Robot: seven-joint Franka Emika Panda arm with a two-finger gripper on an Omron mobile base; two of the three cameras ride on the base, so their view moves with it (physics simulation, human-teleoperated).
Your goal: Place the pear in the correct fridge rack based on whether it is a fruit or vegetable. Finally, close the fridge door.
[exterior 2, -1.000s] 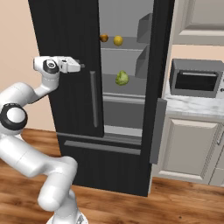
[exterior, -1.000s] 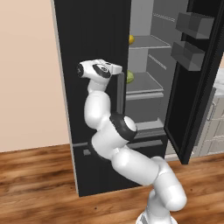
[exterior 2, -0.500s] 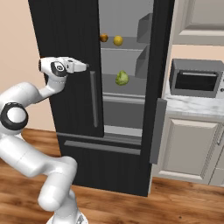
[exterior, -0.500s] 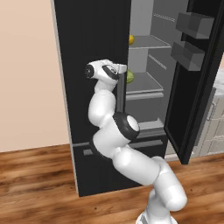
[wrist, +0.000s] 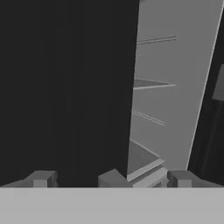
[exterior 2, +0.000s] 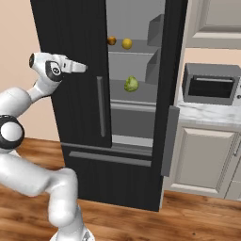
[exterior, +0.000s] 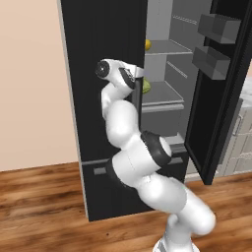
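While the fridge door (exterior 2: 172, 84) stands open, pear (exterior 2: 127, 44) sits on upper fridge rack (exterior 2: 134, 48); hand (exterior 2: 81, 68) empty, fingers parted.

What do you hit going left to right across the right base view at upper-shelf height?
gripper → closed left fridge door → orange-brown fruit → pear → open right fridge door → microwave
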